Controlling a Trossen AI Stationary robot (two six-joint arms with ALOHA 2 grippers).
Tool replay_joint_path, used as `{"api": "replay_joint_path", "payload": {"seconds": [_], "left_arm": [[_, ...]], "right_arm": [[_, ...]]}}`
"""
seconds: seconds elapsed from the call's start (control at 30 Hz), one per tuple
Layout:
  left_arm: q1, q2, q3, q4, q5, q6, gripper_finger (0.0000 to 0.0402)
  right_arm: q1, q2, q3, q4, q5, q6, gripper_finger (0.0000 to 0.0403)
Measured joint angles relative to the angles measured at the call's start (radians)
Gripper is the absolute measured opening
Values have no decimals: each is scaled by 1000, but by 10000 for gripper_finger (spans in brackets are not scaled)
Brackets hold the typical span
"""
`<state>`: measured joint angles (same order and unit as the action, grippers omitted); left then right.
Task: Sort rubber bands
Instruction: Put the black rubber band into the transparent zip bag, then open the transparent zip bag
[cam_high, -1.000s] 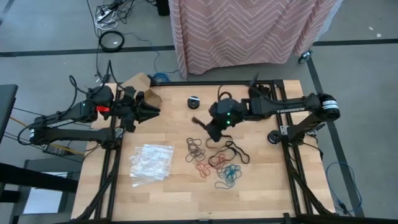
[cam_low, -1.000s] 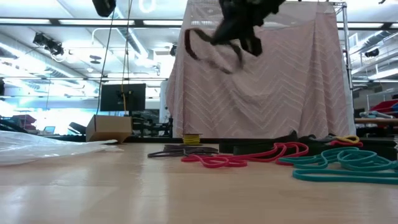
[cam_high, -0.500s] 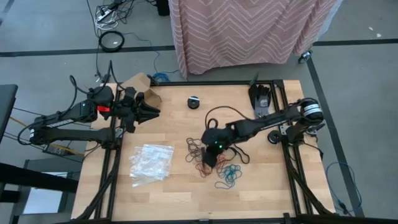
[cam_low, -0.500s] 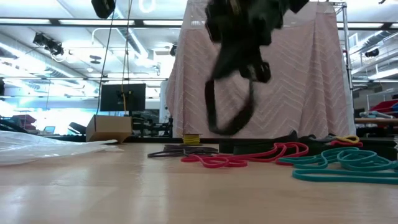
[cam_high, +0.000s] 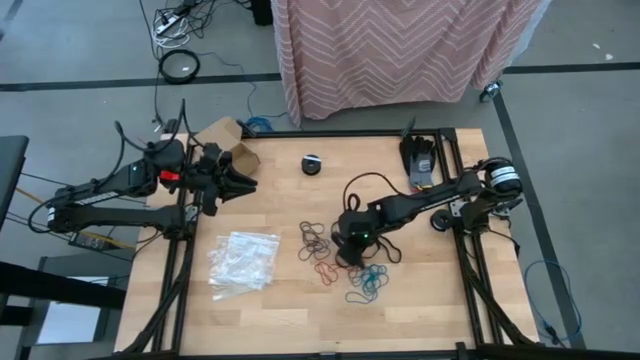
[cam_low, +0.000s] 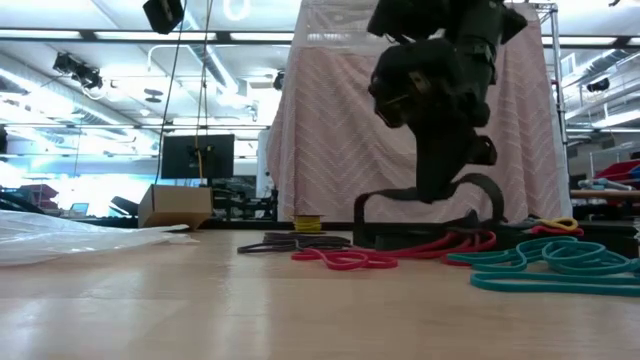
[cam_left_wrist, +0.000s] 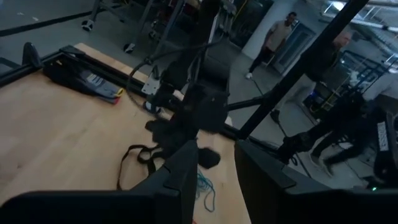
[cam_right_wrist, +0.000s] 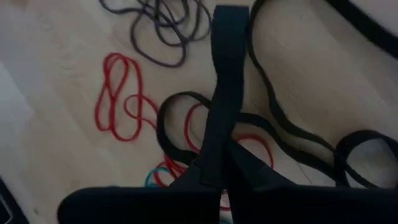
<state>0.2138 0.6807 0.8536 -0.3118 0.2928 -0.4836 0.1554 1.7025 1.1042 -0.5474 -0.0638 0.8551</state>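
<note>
Rubber bands lie in loose groups mid-table: brown ones (cam_high: 314, 240), red ones (cam_high: 325, 272), teal ones (cam_high: 368, 283) and large black ones (cam_high: 380, 240). My right gripper (cam_high: 352, 246) is low over the black and red bands, pointing steeply down, shut on a wide black rubber band (cam_right_wrist: 226, 74). My left gripper (cam_high: 243, 181) hovers open at the far left, pointing across the table, with nothing between its fingers (cam_left_wrist: 186, 168). My right gripper pinches the wide black band between its two fingers at one spot of the loop (cam_right_wrist: 215, 150), coming from above and slanting down. The band droops slack below the fingers as an arch (cam_low: 400, 197), and its lower end (cam_low: 362, 232) rests on the table beside the other black bands.
A clear crinkly plastic bag (cam_high: 243, 262) lies near the left, a small black disc (cam_high: 312, 164) at the far middle, a cardboard box (cam_high: 222, 133) at the far left corner. Bare wood lies along the near edge. People stand in the room beyond the table.
My right gripper has come down and toward the near edge, onto the band pile, tipping more steeply downward. The black band, which swung clear in the air, now hangs with its lower end on the table.
</note>
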Motion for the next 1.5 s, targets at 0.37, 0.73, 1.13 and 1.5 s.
{"api": "replay_joint_path", "payload": {"seconds": [0.37,0.73,1.13,1.5], "left_arm": [[0,0,0,-61,-14,9,115],[-44,10,-22,-615,-60,-139,68],[-212,14,-290,-690,-88,-516,3],[-367,119,-366,-599,-79,-866,1]], "right_arm": [[-39,-122,0,90,28,-25,192],[-53,-132,-1,173,133,-101,219],[-163,-225,62,186,150,-229,88],[-296,-430,80,94,148,-386,9]]}}
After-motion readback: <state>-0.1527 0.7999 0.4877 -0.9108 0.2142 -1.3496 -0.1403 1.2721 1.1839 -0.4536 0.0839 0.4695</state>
